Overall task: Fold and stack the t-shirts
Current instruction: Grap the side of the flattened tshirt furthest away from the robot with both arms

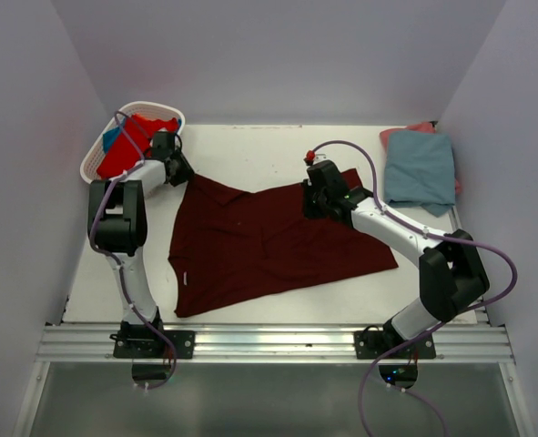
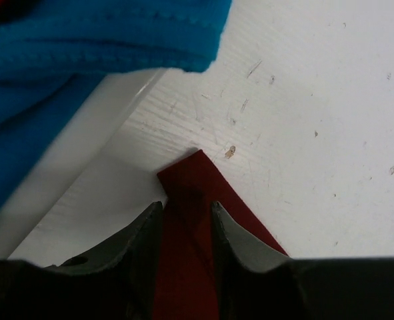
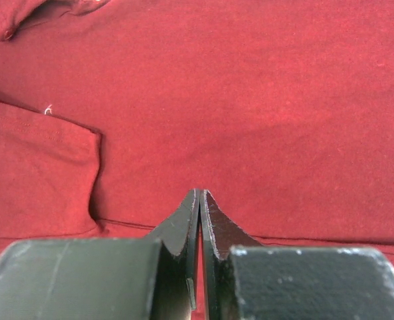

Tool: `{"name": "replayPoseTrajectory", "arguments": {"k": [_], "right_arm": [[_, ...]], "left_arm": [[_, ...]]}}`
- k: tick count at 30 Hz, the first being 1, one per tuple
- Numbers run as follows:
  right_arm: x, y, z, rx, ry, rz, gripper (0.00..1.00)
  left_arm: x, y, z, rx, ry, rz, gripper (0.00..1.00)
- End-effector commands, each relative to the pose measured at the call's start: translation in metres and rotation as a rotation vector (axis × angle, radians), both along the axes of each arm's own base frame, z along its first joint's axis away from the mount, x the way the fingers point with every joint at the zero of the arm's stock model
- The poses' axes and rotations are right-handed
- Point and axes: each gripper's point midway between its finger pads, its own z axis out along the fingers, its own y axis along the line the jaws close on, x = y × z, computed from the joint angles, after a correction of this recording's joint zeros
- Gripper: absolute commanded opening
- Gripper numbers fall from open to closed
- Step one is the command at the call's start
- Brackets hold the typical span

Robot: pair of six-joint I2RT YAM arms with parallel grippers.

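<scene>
**Corner grab on, fold yet to start**

Left gripper (image 2: pixel 186 207) down at the far left corner of the maroon t-shirt (image 1: pixel 269 241), jaws partly apart and astride the pointed tip of cloth, not clamped on it. Right gripper (image 3: pixel 200 195) closed tight, tips pressed together, low over the far right side of the same shirt near a hem. No cloth is nipped there.

Shirt spread across the middle of the worktop (image 1: pixel 250 150), lying askew, creased through the body, not yet folded. By the look of it, the very opening of the fold.

To do it well:
- Close the left jaws squarely on the corner, a little in from the tip, so the thin cloth cannot slide out.
- Make sure of a matching hold on the right before any lift.
- Raise both sides together and level, keeping the edge taut between them.
- Carry that edge over and lay it down edge to edge.

Mind the basket (image 1: pixel 91 164) just beside the left gripper. A blue shirt (image 2: pixel 83 40) hangs over its rim close above the corner, with a red shirt (image 1: pixel 127 150) beside it, so a snag looks possible.

Far right corner: a grey-blue shirt (image 1: pixel 421 168) folded on a pink shirt (image 1: pixel 405 129), the likely landing spot.
</scene>
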Motion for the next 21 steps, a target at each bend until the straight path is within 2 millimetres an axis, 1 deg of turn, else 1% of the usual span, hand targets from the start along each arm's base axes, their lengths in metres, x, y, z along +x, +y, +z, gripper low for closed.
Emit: {"name": "replayPoseTrajectory", "arguments": {"k": [1,5,9,11,13,14,15,17,21], "right_arm": [[0.001,0.0,0.004,0.005,-0.014,0.002,0.03],[0.0,-0.001,0.002,0.001,-0.01,0.001,0.03],[0.0,-0.003,0.002,0.002,-0.012,-0.004,0.02],[0.0,-0.005,0.003,0.001,-0.015,-0.007,0.02],[0.0,-0.006,0.003,0.0,-0.015,-0.012,0.02],[0.0,-0.007,0.002,-0.001,-0.014,-0.014,0.02],[0.0,-0.007,0.003,-0.001,-0.016,-0.014,0.02],[0.0,-0.009,0.003,-0.002,-0.017,-0.017,0.01],[0.001,-0.01,0.004,0.001,-0.02,-0.02,0.01]], "left_arm": [[0.001,0.001,-0.005,-0.019,0.002,0.012,0.38],[0.001,0.002,-0.011,-0.013,0.014,0.019,0.37],[0.0,0.007,-0.024,-0.008,0.038,0.034,0.35],[0.001,0.007,-0.027,-0.007,0.041,0.036,0.34],[0.002,0.007,-0.033,-0.008,0.051,0.031,0.31],[0.003,0.011,-0.034,-0.005,0.051,0.04,0.3],[0.004,0.022,-0.035,0.001,0.051,0.061,0.29],[0.006,0.025,-0.034,0.008,0.046,0.064,0.29],[0.012,0.029,-0.022,0.026,0.01,0.073,0.27]]}}
